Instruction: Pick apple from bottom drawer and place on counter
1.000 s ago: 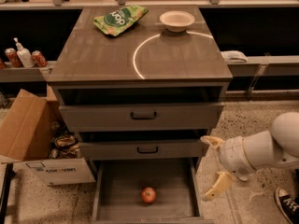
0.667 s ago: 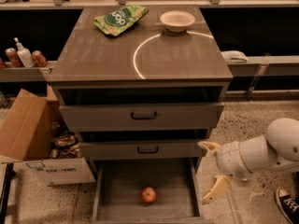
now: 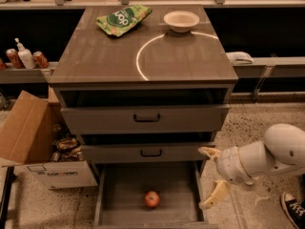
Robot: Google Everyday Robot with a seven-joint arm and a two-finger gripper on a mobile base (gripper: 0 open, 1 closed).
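Note:
The small red apple [image 3: 152, 199] lies on the grey floor of the open bottom drawer [image 3: 124, 194], near its middle front. The counter [image 3: 105, 56] is the glossy grey-brown cabinet top with a white arc line. My gripper [image 3: 210, 178] hangs to the right of the drawer, over its right wall, with its two pale fingers [image 3: 214, 195] spread wide apart. It is open and empty, well to the right of the apple and higher than it.
A white bowl [image 3: 181, 19] and a green chip bag [image 3: 124, 18] sit at the back of the counter. Two handled drawers above stand slightly open. A cardboard box [image 3: 33, 142] stands at the left. A shoe [image 3: 291, 208] is at the lower right.
My arm and gripper have shifted left, closer to the right wall of the drawer. The apple has not moved.

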